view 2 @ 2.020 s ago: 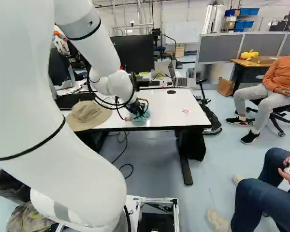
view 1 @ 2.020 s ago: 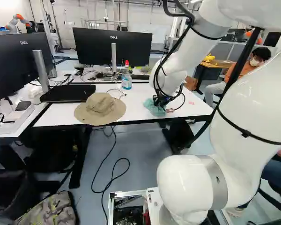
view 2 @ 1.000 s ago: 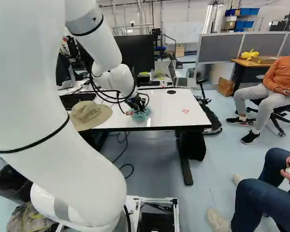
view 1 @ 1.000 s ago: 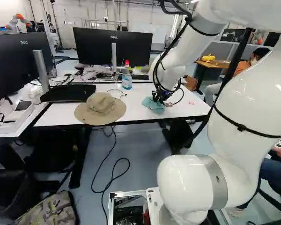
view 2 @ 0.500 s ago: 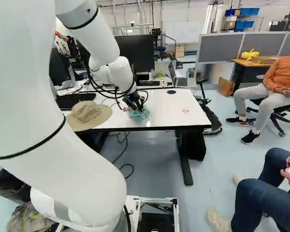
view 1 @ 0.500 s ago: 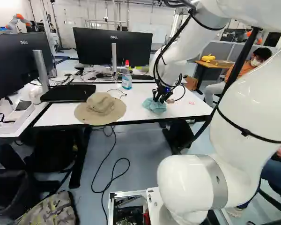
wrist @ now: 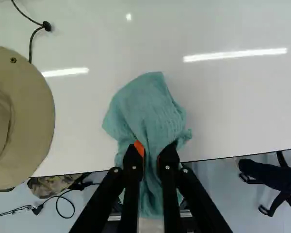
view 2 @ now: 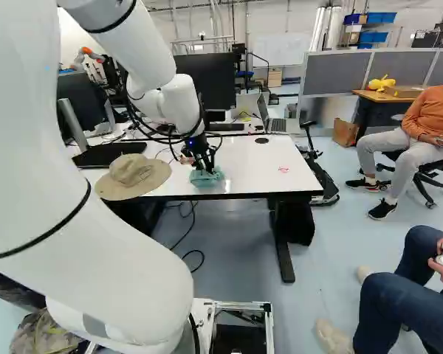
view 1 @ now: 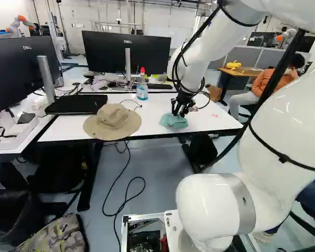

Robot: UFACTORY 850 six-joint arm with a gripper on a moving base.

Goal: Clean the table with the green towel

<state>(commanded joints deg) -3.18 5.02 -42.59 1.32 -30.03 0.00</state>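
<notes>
Rises from the joint (view 1: pixel 207 210) at the foot of the base views, behind an open metal frame (view 2: pixel 240 305). Has a camouflage bag (view 1: pixel 55 235) on the floor at the left foot of the left base view. Reaches forward over the white worktop (view 1: pixel 149 126) and points the gripper (view 1: pixel 180 112) steeply down, close inside the near edge. Pinches the green towel (wrist: pixel 148 109) between both fingers, slightly apart with its bunched cloth filling the gap, an orange pad (wrist: pixel 139 148) showing against the folds. Spreads the wider part of the towel ahead of the fingertips, on the worktop between the hat and the near right corner. Has the tan hat (view 1: pixel 113 122) well apart from the towel, toward the near left corner, with its brim at the near edge. Has a small red mark (view 2: pixel 283 169) on the other side, toward the right edge. Faces, farther in, a flat black slab (view 1: pixel 76 104) toward the far left corner and, near the far edge, an upright bottle (view 1: pixel 142 90) with a red top. Looks past these to a black monitor (view 1: pixel 107 51), then to a yellow object (view 2: pixel 382 83) on a wooden desk (view 2: pixel 387 96).
</notes>
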